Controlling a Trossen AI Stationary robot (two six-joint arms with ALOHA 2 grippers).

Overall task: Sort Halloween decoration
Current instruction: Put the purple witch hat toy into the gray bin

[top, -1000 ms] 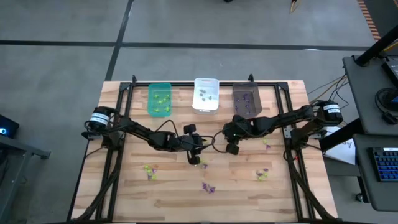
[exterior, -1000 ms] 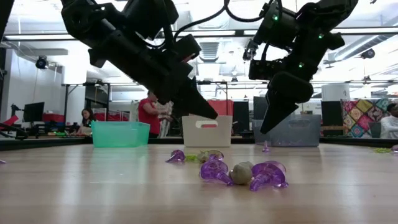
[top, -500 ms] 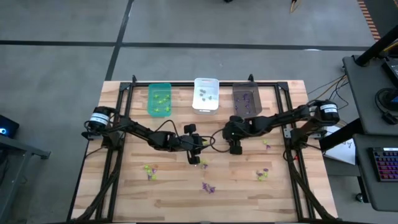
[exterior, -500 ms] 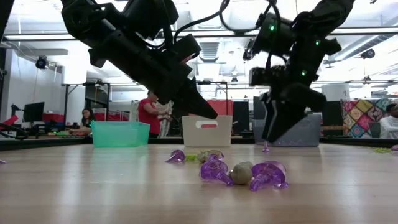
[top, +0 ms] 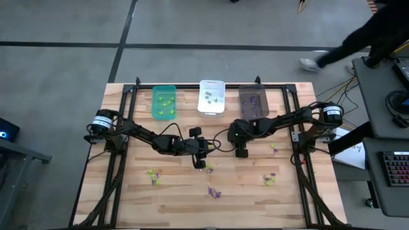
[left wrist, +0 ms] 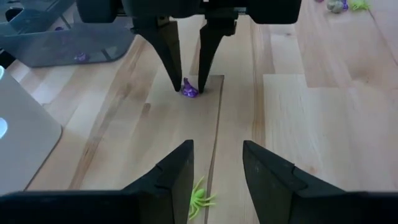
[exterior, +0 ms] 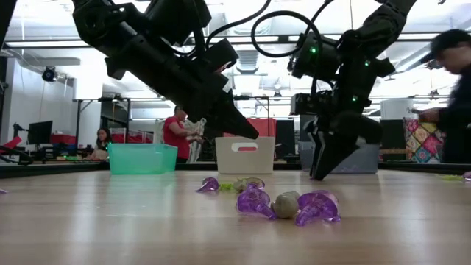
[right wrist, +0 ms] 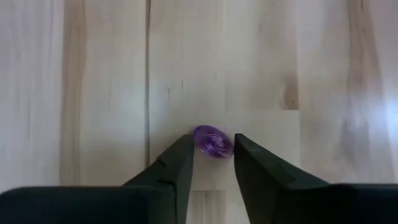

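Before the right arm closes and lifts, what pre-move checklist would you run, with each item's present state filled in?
1. Small purple plastic trinket sits between the right gripper's fingertips: ok, centred in the right wrist view.
2. Right gripper is open around it, not yet clamped: ok.
3. Trinket rests on the wooden table, not lifted: ok.
4. Left gripper is clear of the right one: ok, it hangs open over a yellow-green spiky trinket, apart from the purple one.
5. Dark grey rectangular bin holding purple pieces is unobstructed: ok in the high view.
6. Fingertips touch the table: cannot tell.
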